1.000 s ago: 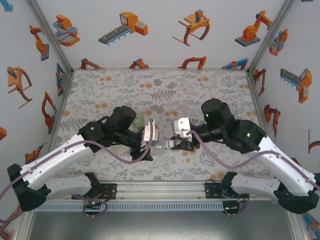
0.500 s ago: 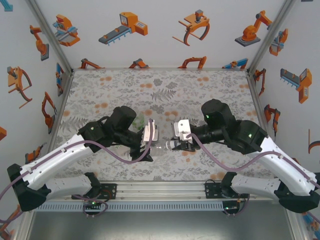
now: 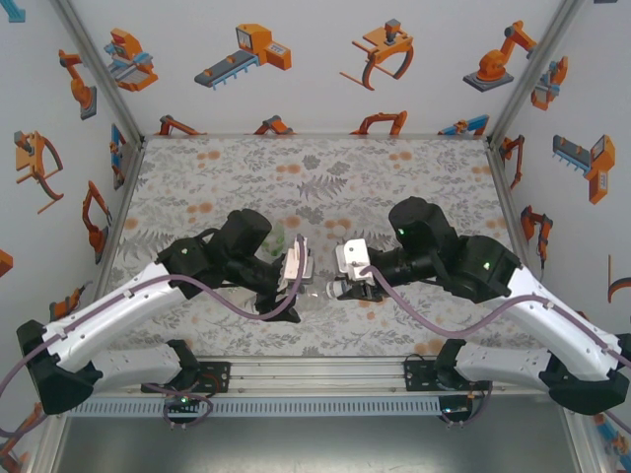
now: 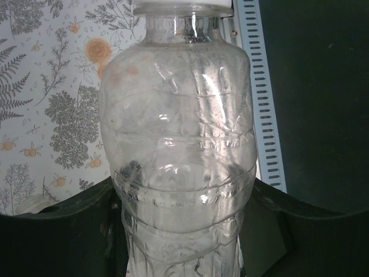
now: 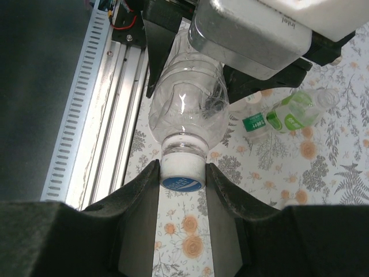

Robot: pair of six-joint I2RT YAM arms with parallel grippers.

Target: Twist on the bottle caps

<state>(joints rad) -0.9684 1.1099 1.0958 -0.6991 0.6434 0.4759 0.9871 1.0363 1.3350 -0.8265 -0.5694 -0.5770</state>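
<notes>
A clear bottle (image 4: 179,144) lies level above the table, and my left gripper (image 4: 181,222) is shut around its body, one black finger on each side. The same clear bottle (image 5: 187,109) points its neck at my right gripper (image 5: 182,178), which is shut on the bottle cap (image 5: 182,172), white-sided with a blue top, sitting on the neck. From above, the left gripper (image 3: 294,284) and right gripper (image 3: 339,287) face each other over the table's near middle, with the clear bottle (image 3: 315,289) between them.
A whitish bottle with a green-and-white label (image 5: 256,121) and a translucent green bottle (image 5: 297,112) lie on the flowered table behind the left gripper. The green bottle (image 3: 279,239) peeks out by the left wrist. The slotted metal rail (image 5: 98,115) runs along the near edge.
My right wrist has shifted a little left and turned while staying shut on the cap. The left arm has barely moved.
</notes>
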